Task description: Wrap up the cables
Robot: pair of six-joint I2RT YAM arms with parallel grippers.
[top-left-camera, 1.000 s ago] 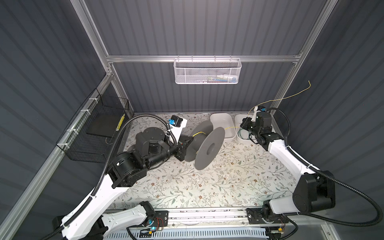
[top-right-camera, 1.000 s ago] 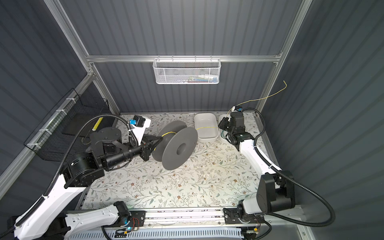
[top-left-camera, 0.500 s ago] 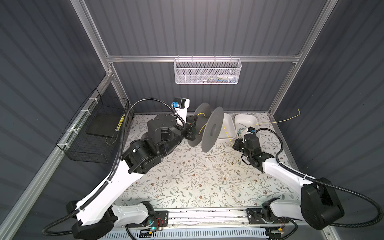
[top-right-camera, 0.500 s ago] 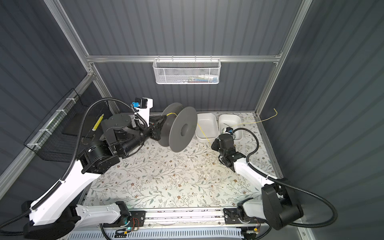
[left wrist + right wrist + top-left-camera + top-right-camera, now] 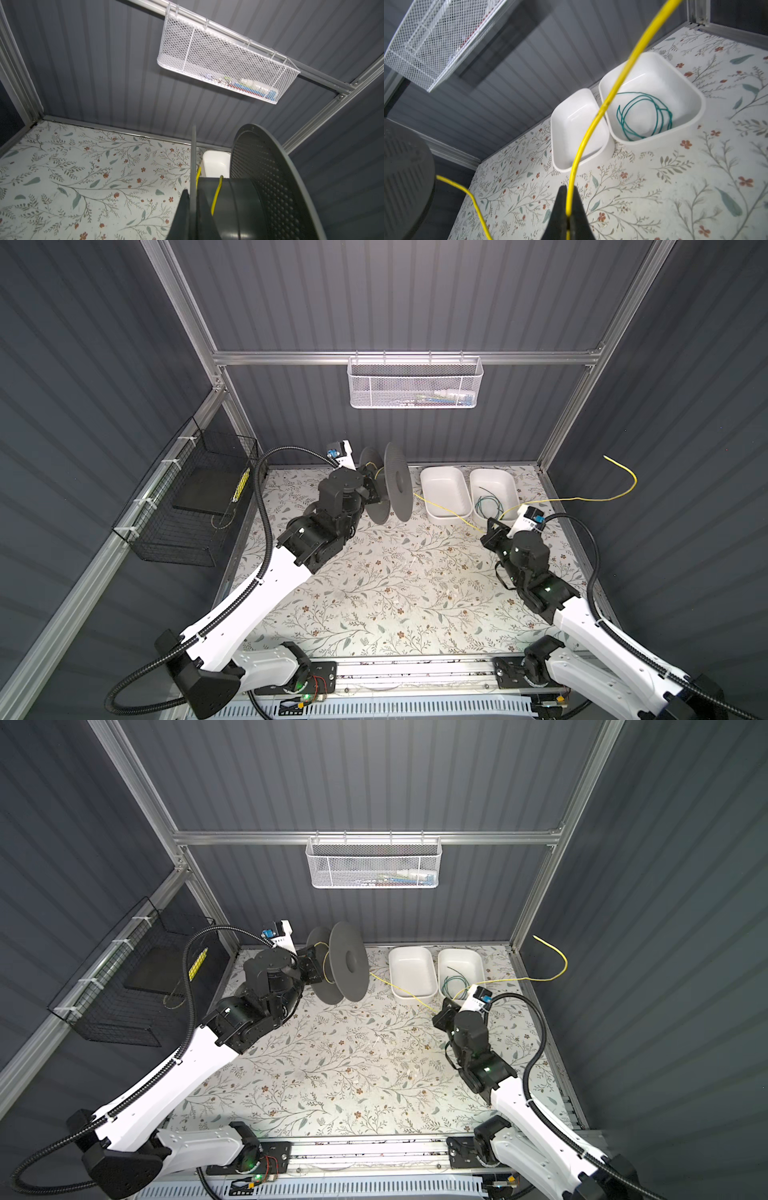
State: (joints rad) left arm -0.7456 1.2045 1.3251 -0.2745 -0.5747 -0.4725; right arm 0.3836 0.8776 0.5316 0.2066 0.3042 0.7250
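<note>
Item count, all views.

- One floral surface (image 5: 395,593) is carrying the setup.
- Two robot arms are reaching over it: left arm (image 5: 257,593), right arm (image 5: 590,630).
- Two black corrugated hoses (image 5: 262,506) are trailing, one per arm.
- One grey spool (image 5: 397,489) is showing, with two round flanges.
- One yellow cable (image 5: 606,101) is running across the scene.
- One green wire (image 5: 669,117) is lying coiled.
- Two white bins (image 5: 440,483) are sitting side by side.
- One white mesh basket (image 5: 415,383) and one black wire basket (image 5: 187,506) are hanging on the walls, making two baskets.
- Small items in the white basket are staying too blurred to count.
</note>
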